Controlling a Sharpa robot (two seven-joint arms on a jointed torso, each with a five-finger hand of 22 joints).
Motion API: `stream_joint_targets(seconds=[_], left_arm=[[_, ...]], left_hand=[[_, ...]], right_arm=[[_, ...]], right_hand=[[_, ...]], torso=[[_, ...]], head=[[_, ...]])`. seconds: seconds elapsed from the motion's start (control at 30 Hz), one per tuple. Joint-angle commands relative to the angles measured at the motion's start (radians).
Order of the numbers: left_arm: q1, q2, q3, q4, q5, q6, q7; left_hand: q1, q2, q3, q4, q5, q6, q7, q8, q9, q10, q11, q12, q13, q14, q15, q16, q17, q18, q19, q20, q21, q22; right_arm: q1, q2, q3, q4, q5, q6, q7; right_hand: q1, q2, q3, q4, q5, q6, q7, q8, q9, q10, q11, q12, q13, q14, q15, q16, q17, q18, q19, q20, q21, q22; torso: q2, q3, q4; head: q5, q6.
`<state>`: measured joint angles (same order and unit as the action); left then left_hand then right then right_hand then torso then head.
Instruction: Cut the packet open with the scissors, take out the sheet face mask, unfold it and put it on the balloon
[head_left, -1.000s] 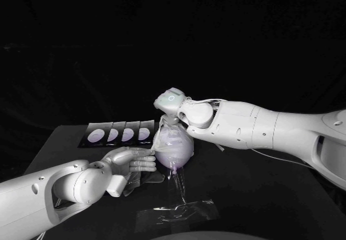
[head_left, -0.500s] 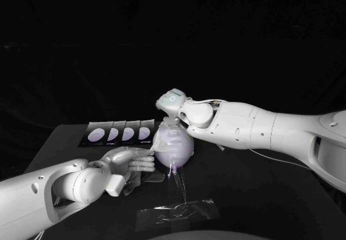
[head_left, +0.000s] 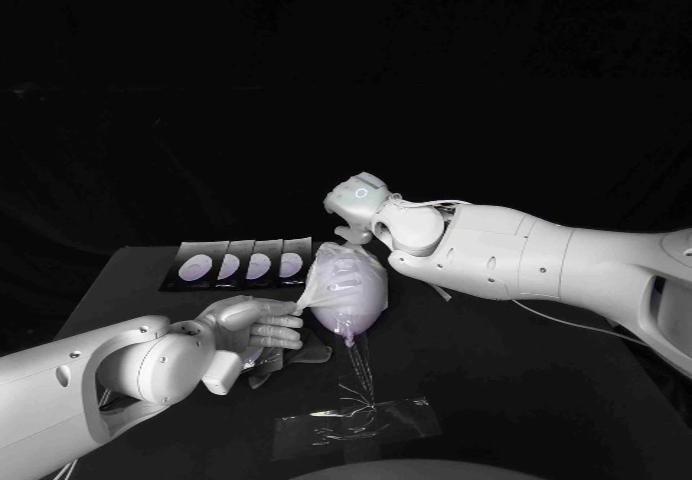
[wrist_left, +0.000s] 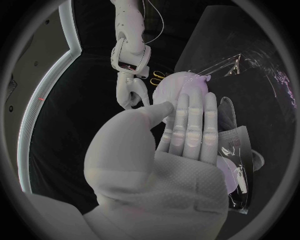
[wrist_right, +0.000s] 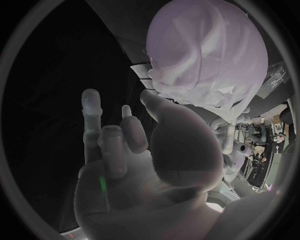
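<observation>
A pale lilac balloon (head_left: 351, 298) stands on a thin stem over the table, with the white sheet mask (head_left: 335, 282) draped on it. In the right wrist view the mask (wrist_right: 187, 60) lies wrinkled over the balloon's face. My left hand (head_left: 255, 326) is beside the balloon and pinches the mask's edge, which is drawn out to a point toward it. In the left wrist view its thumb (wrist_left: 164, 108) lies against the index finger. My right hand (wrist_left: 129, 93) hangs just behind the balloon, fingers apart, its thumb (wrist_right: 155, 101) at the mask's crumpled edge.
Several dark mask packets (head_left: 240, 266) lie in a row at the table's back left. The cut packet (wrist_left: 236, 150) lies under my left hand. Yellow-handled scissors (wrist_left: 157, 76) lie beyond the balloon. Clear film (head_left: 355, 420) is taped down round the stem's foot.
My right arm has drawn slightly to the right. My left hand has slid a little left, stretching the mask's edge out.
</observation>
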<state>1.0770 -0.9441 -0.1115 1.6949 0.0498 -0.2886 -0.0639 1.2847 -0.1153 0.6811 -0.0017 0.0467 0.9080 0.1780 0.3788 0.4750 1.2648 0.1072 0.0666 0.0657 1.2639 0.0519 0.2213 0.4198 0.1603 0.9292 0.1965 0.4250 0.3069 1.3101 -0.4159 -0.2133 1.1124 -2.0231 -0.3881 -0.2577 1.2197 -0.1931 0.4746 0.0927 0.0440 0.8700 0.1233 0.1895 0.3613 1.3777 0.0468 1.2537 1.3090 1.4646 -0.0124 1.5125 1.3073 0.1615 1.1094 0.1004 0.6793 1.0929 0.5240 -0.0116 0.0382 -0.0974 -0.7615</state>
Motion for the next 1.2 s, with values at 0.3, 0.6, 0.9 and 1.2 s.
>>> stream_joint_targets(seconds=[0.3, 0.6, 0.9, 1.2], left_arm=[[0.001, -0.004, 0.001, -0.016, -0.148, 0.062, -0.089], [0.002, -0.004, 0.001, -0.053, -0.224, 0.062, -0.091], [0.002, 0.008, 0.003, -0.095, -0.247, 0.012, 0.087], [0.004, 0.025, 0.013, -0.127, -0.297, -0.05, 0.243]], left_hand=[[-0.064, -0.081, -0.085, 0.036, 0.003, -0.133, 0.024, -0.035, -0.024, -0.015, 0.016, 0.016, 0.004, 0.033, 0.003, 0.067, 0.041, 0.024, 0.032, 0.009, -0.019, -0.027], [-0.059, -0.098, -0.126, 0.067, 0.003, -0.155, 0.016, -0.01, -0.027, -0.011, 0.009, 0.034, 0.006, 0.022, -0.001, 0.107, 0.069, 0.024, 0.06, 0.008, -0.051, -0.057], [-0.005, -0.08, -0.122, 0.073, 0.003, -0.077, 0.003, 0.029, -0.039, -0.055, 0.009, 0.039, 0.006, -0.076, 0.009, 0.107, 0.079, 0.02, 0.052, 0.018, -0.089, -0.086], [0.008, -0.103, -0.157, 0.083, 0.002, -0.092, 0.032, 0.005, -0.071, -0.115, 0.036, 0.057, 0.011, -0.167, 0.036, 0.129, 0.094, 0.014, 0.02, 0.038, -0.127, -0.11]], right_arm=[[0.012, -0.115, 0.006, 0.127, 0.066, -0.171, -0.04], [0.026, -0.249, 0.014, 0.248, 0.265, -0.303, 0.015], [0.036, -0.416, 0.013, 0.365, 0.761, -0.353, 0.142], [0.0, -0.517, 0.01, 0.442, 1.103, -0.334, 0.24]], right_hand=[[-0.002, -0.005, -0.014, 0.026, 0.004, 0.014, 0.001, 0.004, 0.0, 0.001, 0.002, -0.004, 0.006, 0.045, 0.007, 0.0, 0.13, 0.003, 0.007, 0.002, -0.007, -0.002], [0.018, -0.003, -0.024, 0.05, 0.004, 0.05, 0.014, 0.015, 0.002, 0.025, 0.011, 0.027, 0.026, 0.063, 0.011, 0.015, 0.162, -0.011, 0.062, -0.001, 0.073, 0.045], [0.065, 0.024, -0.005, 0.056, 0.005, 0.106, 0.016, 0.034, 0.006, 0.072, 0.01, 0.095, 0.076, 0.089, 0.008, 0.04, 0.217, -0.032, 0.147, -0.004, 0.201, 0.116], [0.078, 0.032, -0.005, 0.061, 0.006, 0.118, 0.009, 0.035, 0.003, 0.115, 0.004, 0.17, 0.137, 0.106, -0.001, 0.058, 0.263, -0.046, 0.195, -0.006, 0.281, 0.162]], torso=[[0.0, 0.0022, -0.0022], [-0.001, 0.0024, -0.0019], [0.002, 0.0005, -0.0029], [0.005, 0.0051, -0.0055]], head=[[0.003, -0.009], [0.001, -0.015], [-0.009, -0.009], [-0.02, 0.001]])
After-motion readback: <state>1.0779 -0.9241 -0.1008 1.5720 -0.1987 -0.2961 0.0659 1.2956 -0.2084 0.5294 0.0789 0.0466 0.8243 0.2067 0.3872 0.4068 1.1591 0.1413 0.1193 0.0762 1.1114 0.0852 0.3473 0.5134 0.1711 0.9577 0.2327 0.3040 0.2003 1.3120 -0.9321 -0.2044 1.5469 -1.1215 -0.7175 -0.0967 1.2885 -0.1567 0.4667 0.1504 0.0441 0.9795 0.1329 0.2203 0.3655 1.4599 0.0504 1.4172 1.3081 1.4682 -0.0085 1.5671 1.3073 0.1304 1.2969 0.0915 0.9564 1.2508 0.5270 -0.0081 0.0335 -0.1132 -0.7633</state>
